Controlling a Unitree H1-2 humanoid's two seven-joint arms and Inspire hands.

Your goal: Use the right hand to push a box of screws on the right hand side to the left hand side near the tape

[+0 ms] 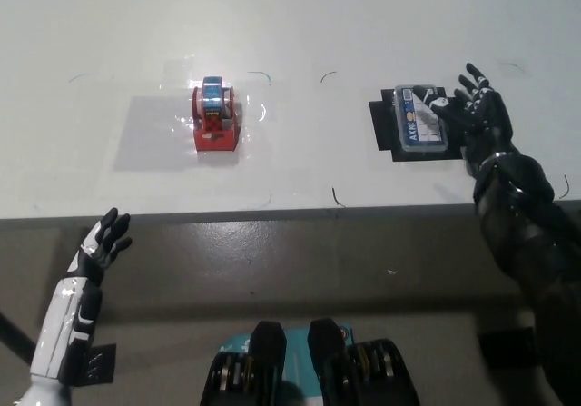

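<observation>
One box of screws and one red tape dispenser on the white table. Box lies flat on a black mat, right side of table, long axis running away from the robot, label up. Right hand has fingers spread, thumb over the box's top, nothing gripped. Bare table between box and tape, well apart; front edge near. Left hand rests below the table edge, lower left, fingers apart.

white table, red tape dispenser, screw box on black mat
</observation>
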